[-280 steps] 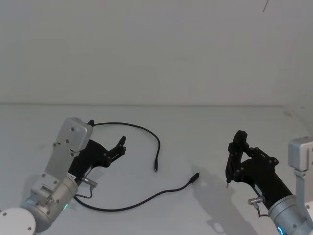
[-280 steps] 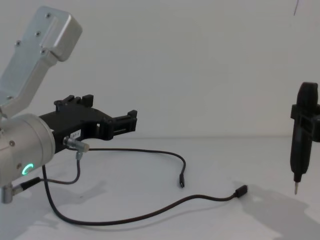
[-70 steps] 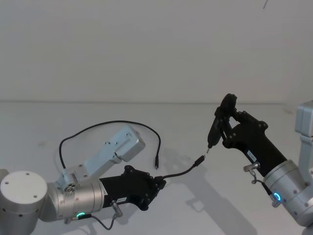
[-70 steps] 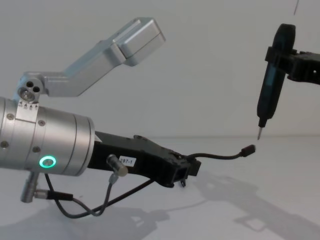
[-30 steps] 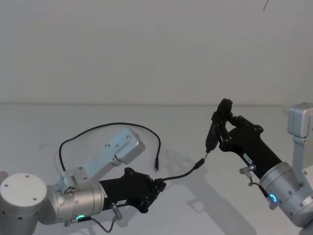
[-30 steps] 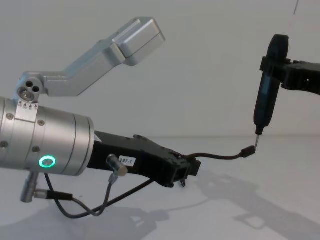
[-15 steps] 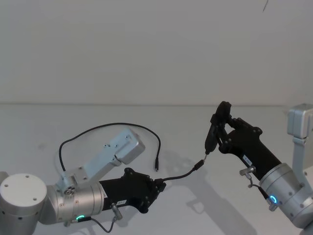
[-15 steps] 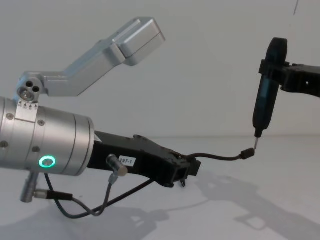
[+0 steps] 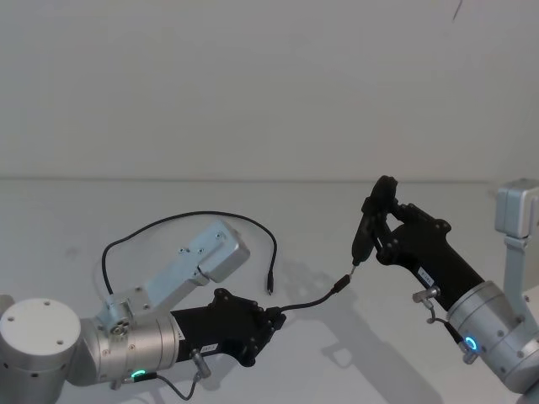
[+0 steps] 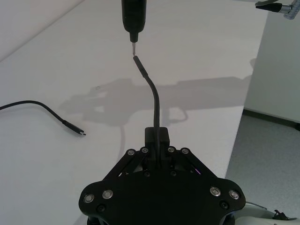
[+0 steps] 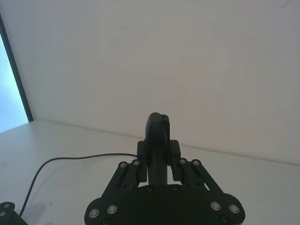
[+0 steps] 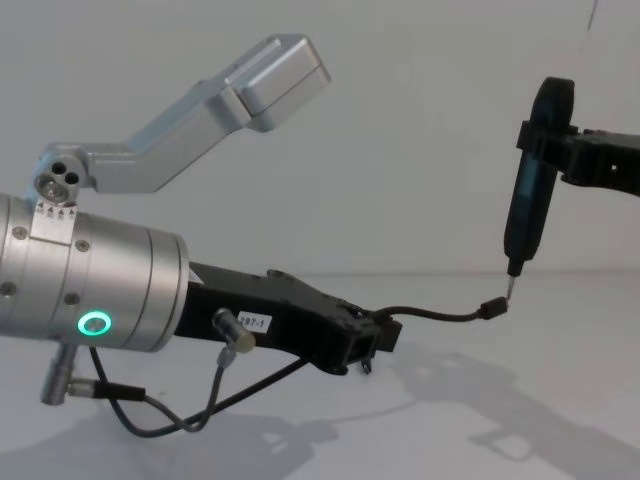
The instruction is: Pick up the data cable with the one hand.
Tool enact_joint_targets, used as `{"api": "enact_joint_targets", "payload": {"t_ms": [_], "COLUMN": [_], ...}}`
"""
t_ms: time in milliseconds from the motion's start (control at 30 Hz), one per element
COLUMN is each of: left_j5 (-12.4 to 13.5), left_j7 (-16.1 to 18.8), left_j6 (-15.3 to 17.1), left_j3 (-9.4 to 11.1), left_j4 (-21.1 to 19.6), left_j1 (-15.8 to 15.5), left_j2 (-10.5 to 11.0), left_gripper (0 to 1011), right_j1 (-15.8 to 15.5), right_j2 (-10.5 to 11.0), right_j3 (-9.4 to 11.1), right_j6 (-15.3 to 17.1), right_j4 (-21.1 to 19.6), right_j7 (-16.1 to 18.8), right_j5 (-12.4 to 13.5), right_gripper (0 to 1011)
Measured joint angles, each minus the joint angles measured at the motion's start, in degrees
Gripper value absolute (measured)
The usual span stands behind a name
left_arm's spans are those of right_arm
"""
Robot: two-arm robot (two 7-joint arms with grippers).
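Your left gripper (image 9: 271, 321) sits low at the front of the white table (image 9: 67, 219), jaws clamped on the data cable (image 9: 307, 301) a short way back from one plug. In the left wrist view the cable rises out of the gripper (image 10: 157, 140) in a curve, and that plug (image 10: 138, 63) is held up off the tabletop. Chest view agrees: the cable (image 12: 440, 314) arcs away from the gripper (image 12: 375, 340) with the plug (image 12: 492, 308) in the air. The rest of the cable loops back over the table behind your left arm, and the far plug (image 9: 269, 284) lies flat on the surface, well apart from the gripper. Your right gripper (image 9: 383, 227) is up on the right, jaws closed on a black pen-shaped tool (image 9: 367, 225), held near upright with its thin metal tip (image 12: 511, 283) pointing down just above the raised plug; you can't tell whether tip and plug touch. In the right wrist view the tool (image 11: 158, 140) sits between the right fingers (image 11: 176, 157).
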Motion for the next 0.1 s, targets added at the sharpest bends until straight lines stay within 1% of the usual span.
{"api": "enact_joint_targets", "payload": {"t_ms": [100], "left_j5": [0.0], "left_j7": [0.0], "left_j6": [0.0], "left_j3": [0.0], "left_j4": [0.0], "left_j1": [0.0], "left_j2": [0.0], "left_gripper": [41], "right_j1": [0.0], "right_j2": [0.0], "right_j3": [0.0], "right_j6": [0.0], "right_j4": [0.0], "right_j7": [0.0], "right_j5": [0.1], "right_gripper": [279]}}
